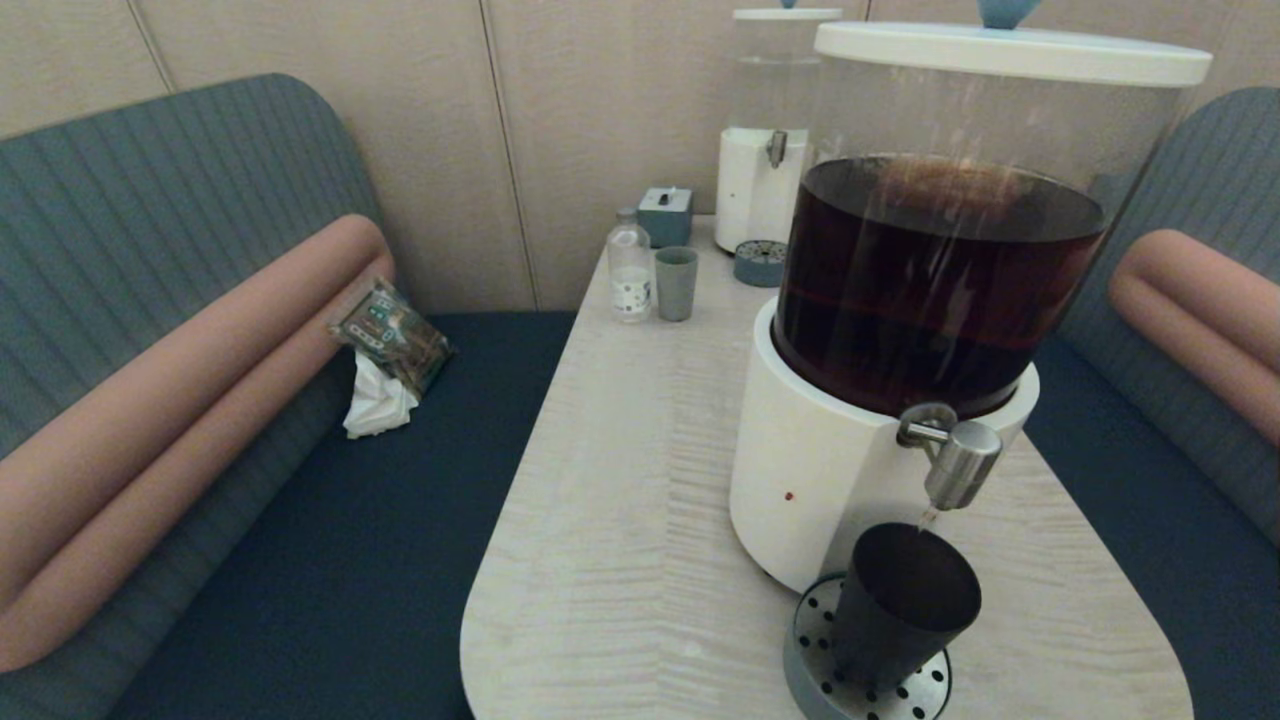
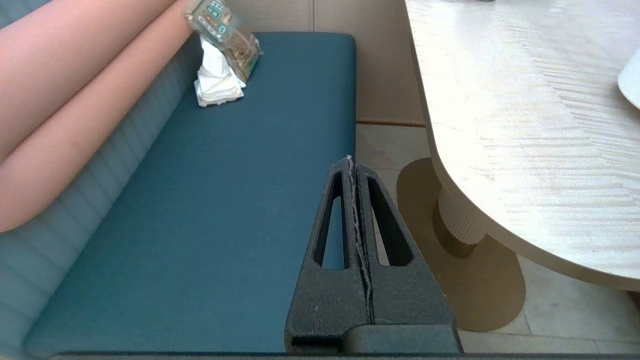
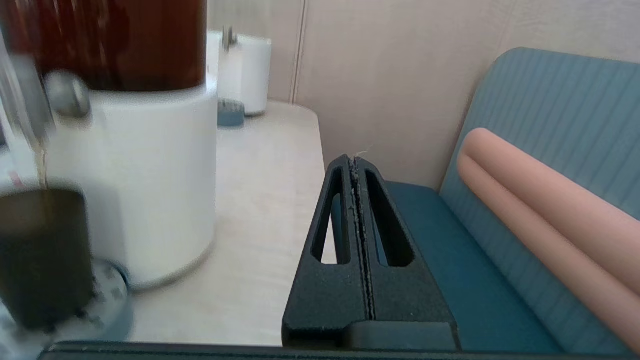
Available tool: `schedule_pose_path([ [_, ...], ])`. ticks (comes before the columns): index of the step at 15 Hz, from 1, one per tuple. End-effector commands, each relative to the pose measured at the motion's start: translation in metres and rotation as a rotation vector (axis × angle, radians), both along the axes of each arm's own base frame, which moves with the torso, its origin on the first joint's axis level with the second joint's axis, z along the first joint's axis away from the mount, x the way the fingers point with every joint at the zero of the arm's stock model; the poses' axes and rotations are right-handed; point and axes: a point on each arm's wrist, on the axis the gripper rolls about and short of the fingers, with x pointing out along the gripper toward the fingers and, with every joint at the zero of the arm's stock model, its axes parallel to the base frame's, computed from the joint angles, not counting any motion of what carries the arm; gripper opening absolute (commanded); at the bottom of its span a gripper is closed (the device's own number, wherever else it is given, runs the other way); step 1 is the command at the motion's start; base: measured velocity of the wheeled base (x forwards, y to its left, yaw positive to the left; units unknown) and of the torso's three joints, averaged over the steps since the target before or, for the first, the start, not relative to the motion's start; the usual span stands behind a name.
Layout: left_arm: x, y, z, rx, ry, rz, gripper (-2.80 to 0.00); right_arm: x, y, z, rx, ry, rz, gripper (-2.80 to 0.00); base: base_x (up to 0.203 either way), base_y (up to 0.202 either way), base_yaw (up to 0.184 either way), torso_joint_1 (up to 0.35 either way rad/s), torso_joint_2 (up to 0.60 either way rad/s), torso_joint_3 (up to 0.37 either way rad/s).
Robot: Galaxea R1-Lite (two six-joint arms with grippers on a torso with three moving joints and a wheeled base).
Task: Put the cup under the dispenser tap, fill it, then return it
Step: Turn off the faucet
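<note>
The matte black cup [image 1: 903, 605] stands on the round perforated drip tray [image 1: 812, 655] right under the brushed-steel tap [image 1: 955, 458] of the big dispenser [image 1: 940, 270] of dark brown liquid. A thin stream runs from the nozzle into the cup. In the right wrist view the cup [image 3: 42, 255] shows at the edge, well apart from my right gripper [image 3: 356, 161], which is shut and empty beside the table's right edge. My left gripper [image 2: 350, 161] is shut and empty, parked low over the blue bench left of the table. Neither gripper shows in the head view.
A grey-green cup [image 1: 676, 283], a small clear bottle [image 1: 630, 267] and a grey box [image 1: 666, 215] stand at the table's far end by the smaller clear-liquid dispenser [image 1: 770, 150]. A packet with white tissue [image 1: 385, 350] lies on the left bench. Padded benches flank the table [image 1: 620, 520].
</note>
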Motion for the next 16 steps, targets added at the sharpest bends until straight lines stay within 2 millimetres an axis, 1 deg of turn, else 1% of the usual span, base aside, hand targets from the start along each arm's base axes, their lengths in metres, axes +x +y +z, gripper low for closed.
schedule_pose_path([
  [1,0.0,0.0,0.0,-0.002,0.0,0.002,-2.8,0.004,0.0,-0.02,-0.015,0.004,-0.002,-2.8,0.0,0.0,0.0,0.0,0.0,0.0],
  [3,0.0,0.0,0.0,-0.001,0.001,0.001,-2.8,0.013,0.0,-0.04,-0.022,0.07,0.005,-2.8,0.0,0.0,0.0,0.0,0.0,0.0],
  [7,0.0,0.0,0.0,0.0,0.002,0.003,-2.8,0.017,0.002,-0.059,0.015,0.256,0.082,-2.8,0.0,0.0,0.0,0.0,0.0,0.0],
  [8,0.0,0.0,0.0,0.0,0.002,0.003,-2.8,0.018,0.002,-0.062,0.019,0.285,0.126,-2.8,0.0,0.0,0.0,0.0,0.0,0.0],
  [11,0.0,0.0,0.0,-0.001,0.001,0.003,-2.8,0.018,0.003,-0.071,0.024,0.381,0.145,-2.8,0.0,0.0,0.0,0.0,0.0,0.0],
  [16,0.0,0.0,0.0,0.0,0.0,0.003,-2.8,0.018,0.003,-0.069,0.062,0.363,0.15,-2.8,0.0,0.0,0.0,0.0,0.0,0.0],
])
